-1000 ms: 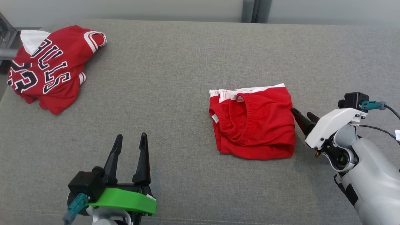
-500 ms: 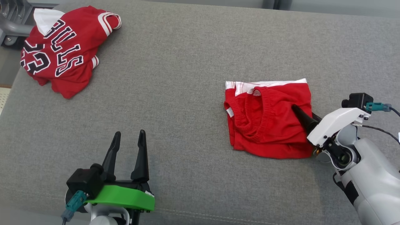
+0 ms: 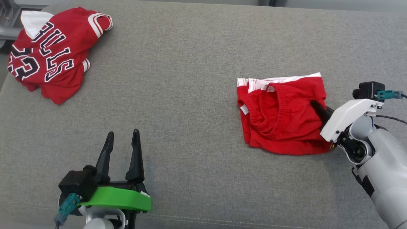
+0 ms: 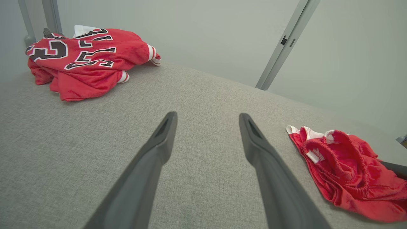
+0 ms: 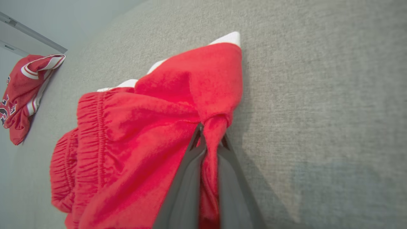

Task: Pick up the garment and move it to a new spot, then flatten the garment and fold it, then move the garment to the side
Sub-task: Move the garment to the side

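Observation:
The garment (image 3: pixel 279 117), folded red shorts with a white band along the far edge, lies on the right half of the grey cushion (image 3: pixel 184 95). My right gripper (image 3: pixel 315 105) is shut on its right edge. In the right wrist view the red cloth of the garment (image 5: pixel 133 133) is bunched and pinched in the right gripper (image 5: pixel 208 135). My left gripper (image 3: pixel 122 136) is at the lower left, open and holding nothing, well clear of the shorts. In the left wrist view the left gripper (image 4: pixel 206 117) points across bare cushion, with the garment (image 4: pixel 346 171) off to the right.
A crumpled red basketball jersey (image 3: pixel 47 54) with black lettering lies at the cushion's far left corner, and it is also the jersey (image 4: pixel 86 60) in the left wrist view. A metal frame (image 3: pixel 8 19) stands just beyond it. A pale wall runs behind the cushion.
The right gripper pushed onto the shorts' right edge and shut on the cloth. The shorts have shifted a little to the right. The head camera has moved; the left arm has moved a little.

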